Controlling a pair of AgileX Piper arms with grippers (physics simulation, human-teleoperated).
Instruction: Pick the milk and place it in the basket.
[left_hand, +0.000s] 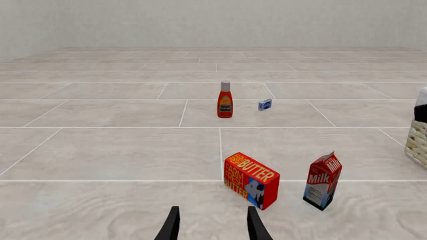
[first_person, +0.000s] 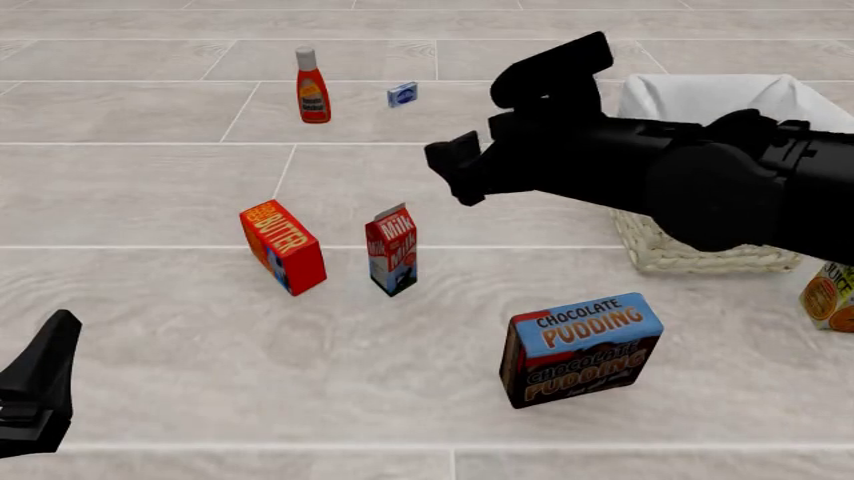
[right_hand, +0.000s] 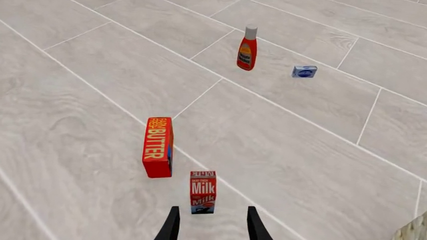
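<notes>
Two arms in play, but only the right gripper (right_hand: 210, 225) matters rn: fingers apart, holding nothing, hanging above and right of the milk (first_person: 392, 249) w/ the carton lined up between its tips in the wrist view. Step looks like approach, pre-grasp. Milk stands upright mid-table, just right of the butter box (first_person: 283, 246), basket (first_person: 694, 255) well off to the right. Left gripper (left_hand: 210, 227) sits near-left, also open, empty. Next, by my read: move left and down, straddle the carton w/o clipping the butter box, then close.
</notes>
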